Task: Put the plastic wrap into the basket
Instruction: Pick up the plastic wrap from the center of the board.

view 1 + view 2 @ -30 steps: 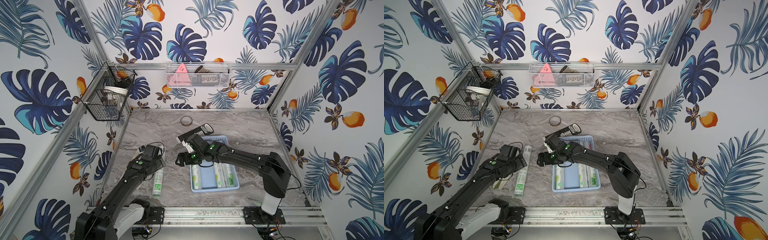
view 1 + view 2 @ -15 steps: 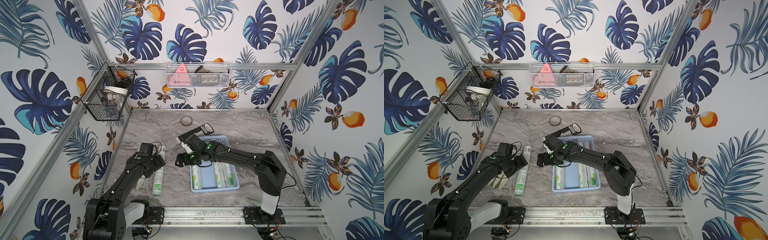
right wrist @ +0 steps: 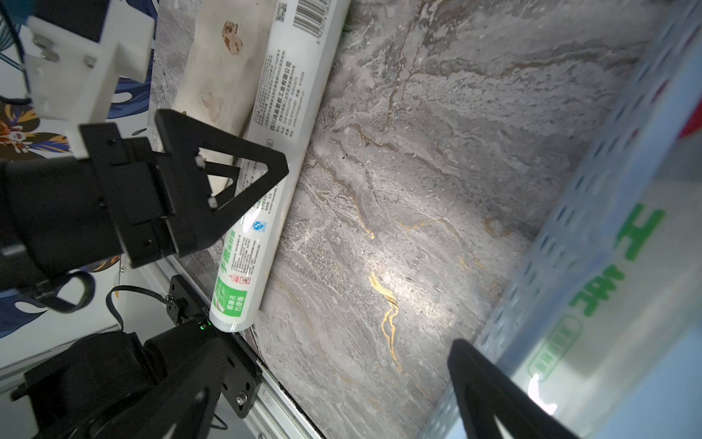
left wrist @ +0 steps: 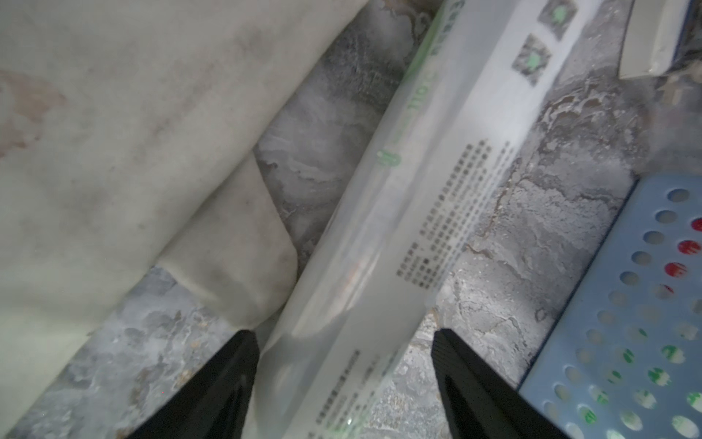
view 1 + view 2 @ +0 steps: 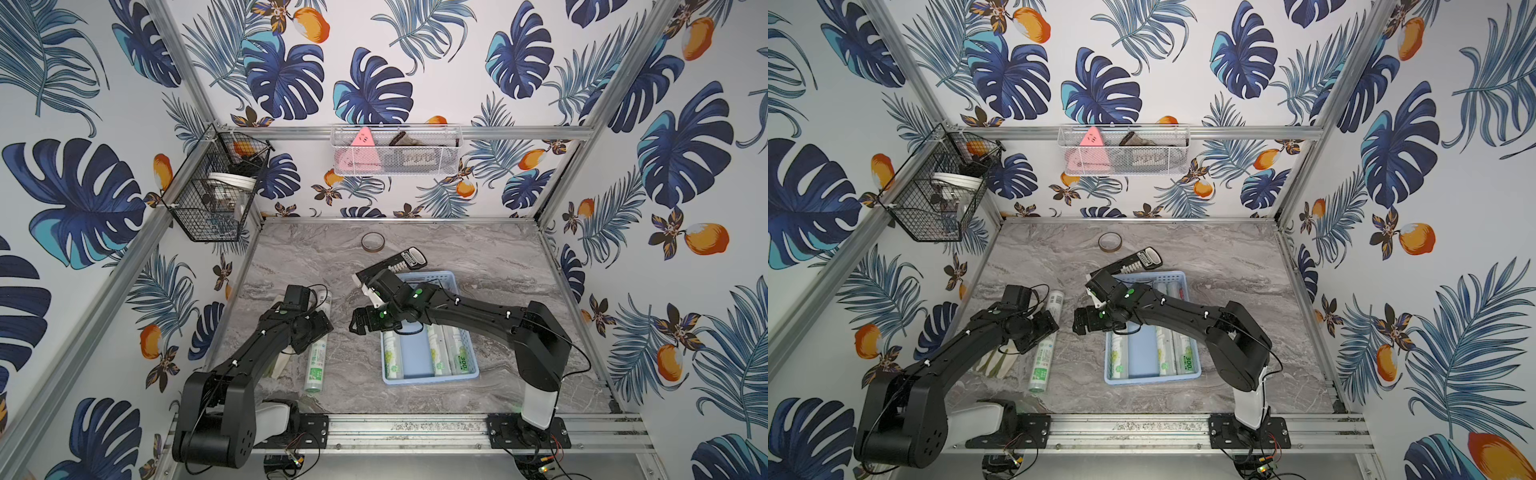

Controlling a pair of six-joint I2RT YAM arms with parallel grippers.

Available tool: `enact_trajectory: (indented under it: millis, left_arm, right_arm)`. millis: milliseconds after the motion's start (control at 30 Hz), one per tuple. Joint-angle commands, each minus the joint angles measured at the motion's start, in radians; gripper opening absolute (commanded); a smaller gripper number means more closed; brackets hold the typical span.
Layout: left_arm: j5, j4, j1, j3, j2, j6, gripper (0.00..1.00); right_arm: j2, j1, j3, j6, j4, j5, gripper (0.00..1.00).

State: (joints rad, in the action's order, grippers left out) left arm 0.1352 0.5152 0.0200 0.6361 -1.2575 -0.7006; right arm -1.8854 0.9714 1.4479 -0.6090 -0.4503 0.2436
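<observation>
Marble tabletop (image 5: 490, 257) carries the basket (image 5: 430, 379) by its front edge, three plastic wrap rolls (image 5: 457, 357) inside; the fourth roll (image 5: 316, 361) lies front-left. Left gripper (image 4: 343, 336) straddles it, jaws apart; right gripper (image 5: 358, 326) hovers spread, empty. Closing may pinch the adjoining cloth (image 4: 133, 152) too.

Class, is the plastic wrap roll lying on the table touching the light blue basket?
Apart: both top views show bare marble between roll and basket.

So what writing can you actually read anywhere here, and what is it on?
"300": on a wrap roll lying in the blue basket.
Chinese print and barcode digits on the loose roll outside it: too small to read.
Dark label inside the white mesh basket: blurred, unreadable.
</observation>
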Motion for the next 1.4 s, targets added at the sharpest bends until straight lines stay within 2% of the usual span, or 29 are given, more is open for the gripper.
enact_trajectory:
  millis: [0,200,533,667,800,1100,1233,1367]
  left_arm:
    - [-0.017,-0.014,0.012,0.006,-0.021,0.024,0.78]
    - [-0.096,-0.004,0.077,0.020,-0.069,0.023,0.75]
    - [-0.168,-0.011,0.168,0.042,-0.133,0.023,0.59]
    - [-0.189,0.002,0.194,0.059,-0.137,0.026,0.47]
    - [-0.183,0.021,0.209,0.084,-0.080,0.033,0.37]
    - [-0.099,0.096,0.247,0.207,0.087,-0.013,0.33]
    - [-0.079,0.115,0.289,0.275,0.109,-0.041,0.34]
    - [-0.045,0.064,0.368,0.325,0.092,-0.087,0.34]
  right_arm:
    - [-0.008,0.001,0.000,0.006,-0.036,-0.008,0.96]
    - [-0.017,0.001,0.007,0.005,-0.048,-0.010,0.97]
    - [0.000,-0.001,-0.012,-0.006,-0.048,-0.037,0.98]
    - [0.014,0.000,-0.021,-0.006,-0.056,-0.068,0.98]
    - [0.051,-0.003,-0.031,-0.009,-0.074,-0.122,0.99]
    - [0.232,-0.064,-0.138,-0.054,-0.042,-0.209,1.00]
    - [0.321,-0.115,-0.187,-0.076,-0.029,-0.210,1.00]
    - [0.406,-0.182,-0.247,-0.093,-0.021,-0.193,1.00]
